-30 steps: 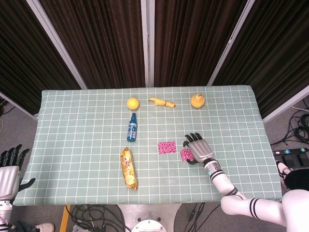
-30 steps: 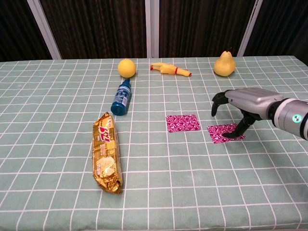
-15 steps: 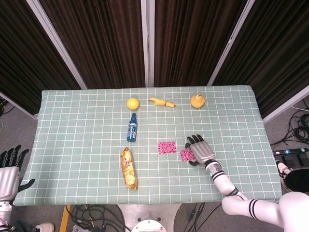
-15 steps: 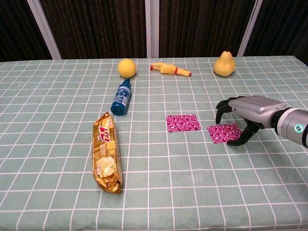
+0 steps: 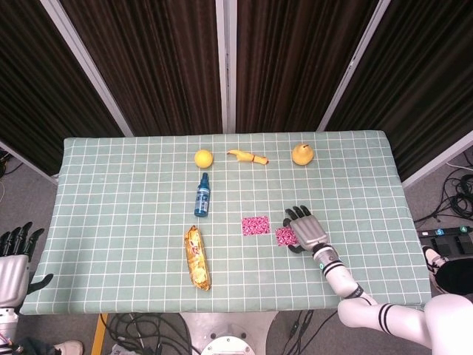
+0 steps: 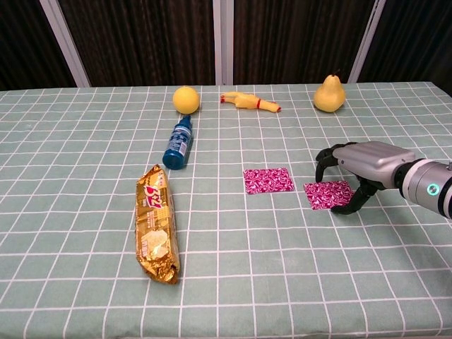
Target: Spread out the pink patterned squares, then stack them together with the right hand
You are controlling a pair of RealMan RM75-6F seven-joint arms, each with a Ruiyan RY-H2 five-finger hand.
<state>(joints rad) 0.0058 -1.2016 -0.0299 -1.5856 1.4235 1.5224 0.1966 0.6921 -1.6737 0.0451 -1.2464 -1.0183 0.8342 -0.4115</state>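
Two pink patterned squares lie flat and apart on the green checked cloth: the left square [image 5: 256, 225] [image 6: 268, 180] and the right square [image 5: 284, 237] [image 6: 327, 194]. My right hand [image 5: 307, 231] [image 6: 364, 166] arches over the right square's right edge with its fingers curled down and apart. One fingertip [image 6: 348, 207] rests on the cloth at that square's near right corner. The hand holds nothing. My left hand [image 5: 13, 259] hangs off the table's left front corner with its fingers spread and nothing in them.
A gold snack packet [image 6: 157, 222] lies left of the squares, with a blue spray bottle [image 6: 178, 143] behind it. Along the far side sit a yellow ball [image 6: 186, 99], a rubber chicken [image 6: 248, 102] and a pear [image 6: 329, 93].
My right hand drew back to the right; the fingertip that pressed on the right square now sits at its right edge. Both squares stayed put. The left hand stayed still.
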